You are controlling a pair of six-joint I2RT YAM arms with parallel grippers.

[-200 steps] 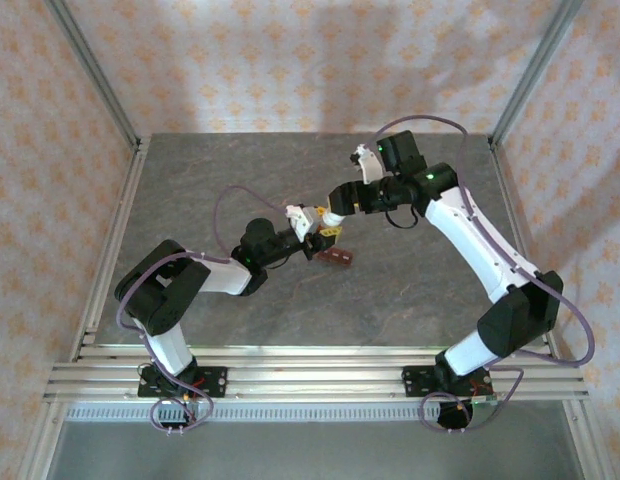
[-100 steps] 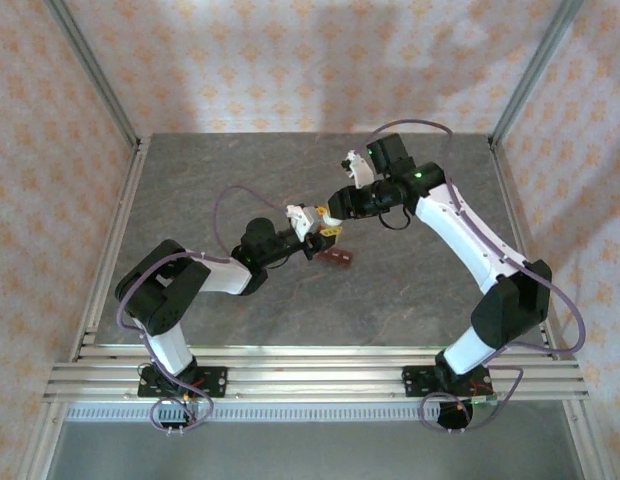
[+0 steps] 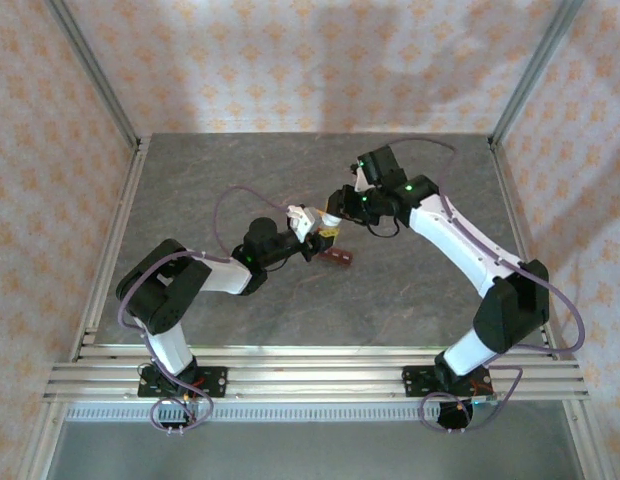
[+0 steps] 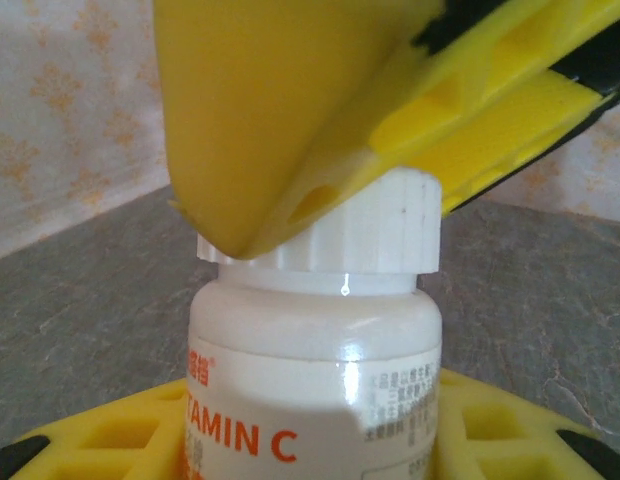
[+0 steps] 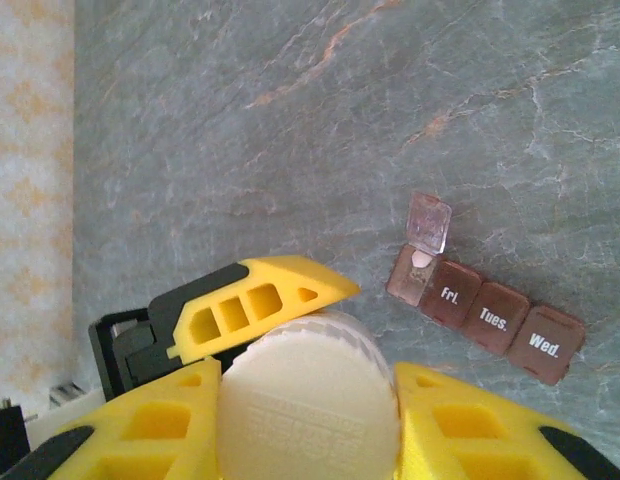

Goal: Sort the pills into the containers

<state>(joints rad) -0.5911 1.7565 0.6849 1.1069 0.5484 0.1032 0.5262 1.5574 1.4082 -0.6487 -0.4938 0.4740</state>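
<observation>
Clamping the white cap (image 4: 340,230) of the vitamin C bottle (image 4: 310,360), the right jaws are closed tight, where a second ago they stood wider; the right arm has come down a little. The left jaws, partly open, grip the bottle's body. Nearby, around mid-tabletop, lie the containers (image 5: 485,315): a dark red-brown strip of four, end lid (image 5: 429,222) raised, the others lettered Fri., Tues., Wed.

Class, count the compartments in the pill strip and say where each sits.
4, in one row: the open compartment leftmost in the right wrist view, then Fri., Tues. and Wed., lids shut.
</observation>
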